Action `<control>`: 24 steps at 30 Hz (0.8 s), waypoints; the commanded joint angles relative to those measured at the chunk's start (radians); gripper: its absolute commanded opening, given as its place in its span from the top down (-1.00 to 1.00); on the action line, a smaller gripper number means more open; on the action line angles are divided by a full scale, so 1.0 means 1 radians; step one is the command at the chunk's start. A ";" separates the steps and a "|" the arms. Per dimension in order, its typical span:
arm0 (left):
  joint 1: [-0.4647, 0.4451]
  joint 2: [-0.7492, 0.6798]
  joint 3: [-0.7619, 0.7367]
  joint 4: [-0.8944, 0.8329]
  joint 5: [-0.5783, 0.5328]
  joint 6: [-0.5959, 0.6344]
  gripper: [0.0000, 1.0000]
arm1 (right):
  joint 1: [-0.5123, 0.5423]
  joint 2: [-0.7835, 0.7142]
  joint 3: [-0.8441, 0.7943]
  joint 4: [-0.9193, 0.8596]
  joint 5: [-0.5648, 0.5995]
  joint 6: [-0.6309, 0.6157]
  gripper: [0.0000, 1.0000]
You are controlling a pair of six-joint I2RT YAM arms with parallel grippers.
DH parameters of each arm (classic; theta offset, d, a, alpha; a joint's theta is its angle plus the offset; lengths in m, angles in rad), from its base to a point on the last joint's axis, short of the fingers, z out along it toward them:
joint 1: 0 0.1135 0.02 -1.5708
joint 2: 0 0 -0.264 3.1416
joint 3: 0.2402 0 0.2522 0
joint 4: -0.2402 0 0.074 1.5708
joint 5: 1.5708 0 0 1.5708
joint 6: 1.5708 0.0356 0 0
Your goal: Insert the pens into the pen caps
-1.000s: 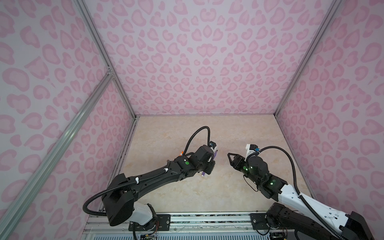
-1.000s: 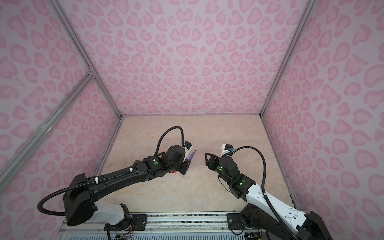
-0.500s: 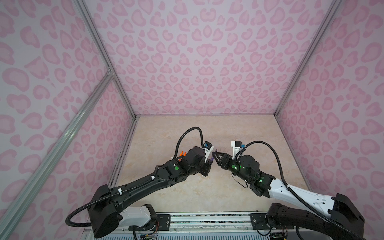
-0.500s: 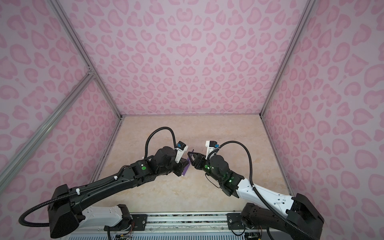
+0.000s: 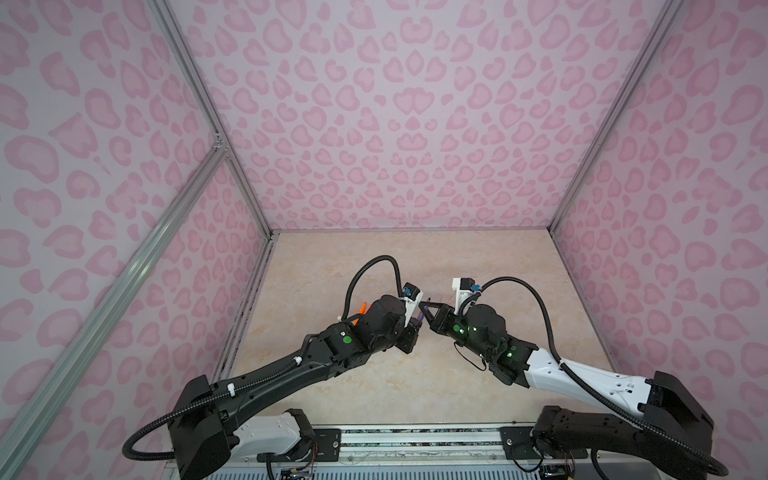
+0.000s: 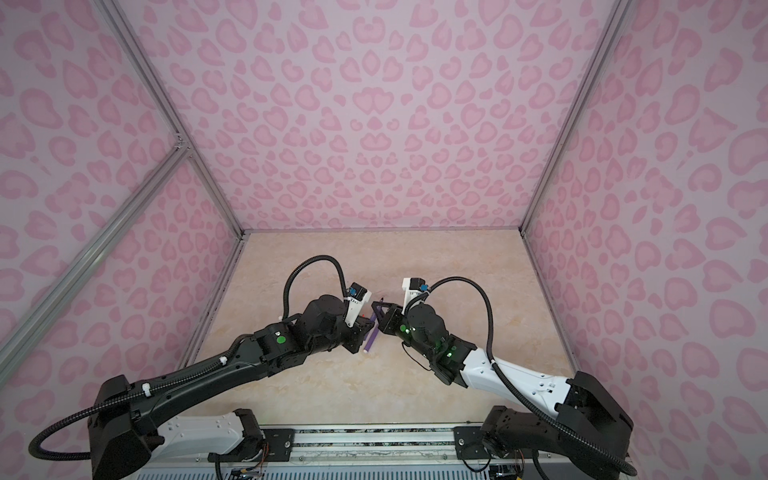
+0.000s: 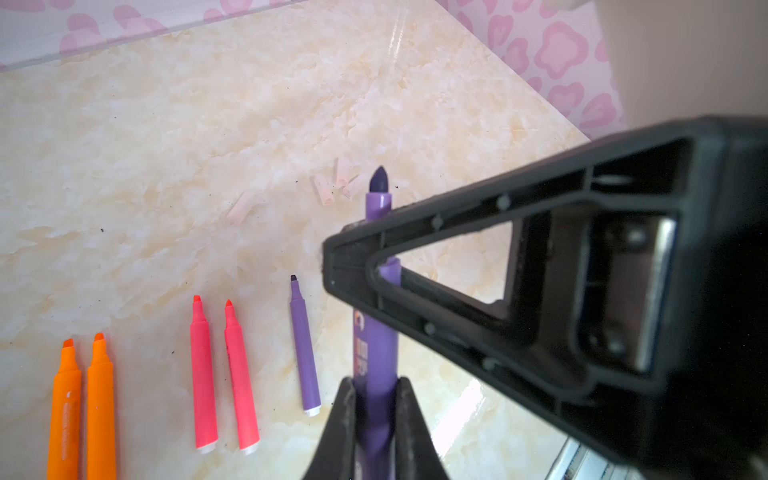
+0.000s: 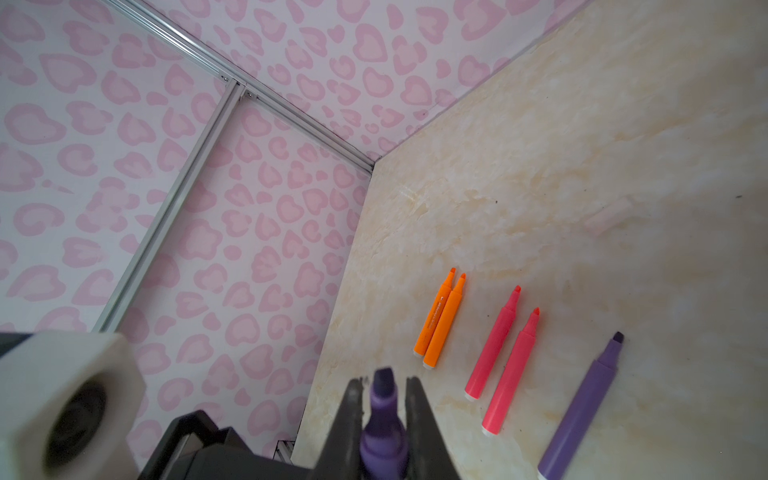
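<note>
Where the two arms meet above the marble table [image 5: 374, 257], I find the left gripper [image 7: 376, 384] clamped on the barrel of a raised purple pen [image 7: 376, 340], and the right gripper [image 8: 383, 386] pinched tight on the same pen just below its tip. Flat on the table lie a second purple pen [image 7: 304, 353], two pink-red pens [image 7: 203, 374] and two orange pens [image 7: 99, 399]. Past their tips, pale pen caps [image 7: 324, 191] lie loose.

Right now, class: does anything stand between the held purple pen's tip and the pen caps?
Nothing visible: the right gripper and left gripper clamp the purple pen behind its bare tip; the pen caps lie uncovered.
</note>
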 commanded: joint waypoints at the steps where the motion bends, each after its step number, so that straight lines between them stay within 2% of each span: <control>1: -0.001 -0.001 -0.003 0.039 0.023 0.009 0.93 | 0.002 0.007 0.010 -0.005 0.016 -0.002 0.91; 3: -0.001 0.002 -0.001 0.041 0.011 0.009 0.89 | 0.003 0.004 0.008 -0.013 0.022 0.002 1.00; 6: -0.001 0.007 0.003 0.043 -0.008 0.006 0.59 | 0.012 -0.007 0.000 -0.011 0.033 0.007 1.00; 11: 0.000 0.031 0.023 0.047 -0.020 0.015 0.38 | 0.042 -0.017 -0.002 -0.010 0.053 0.002 1.00; 18: 0.001 0.042 0.039 0.044 -0.029 0.015 0.42 | 0.057 -0.025 -0.001 -0.026 0.080 0.000 1.00; 24: 0.002 0.019 0.030 0.041 -0.030 0.019 0.69 | 0.062 -0.035 -0.004 -0.033 0.092 -0.004 1.00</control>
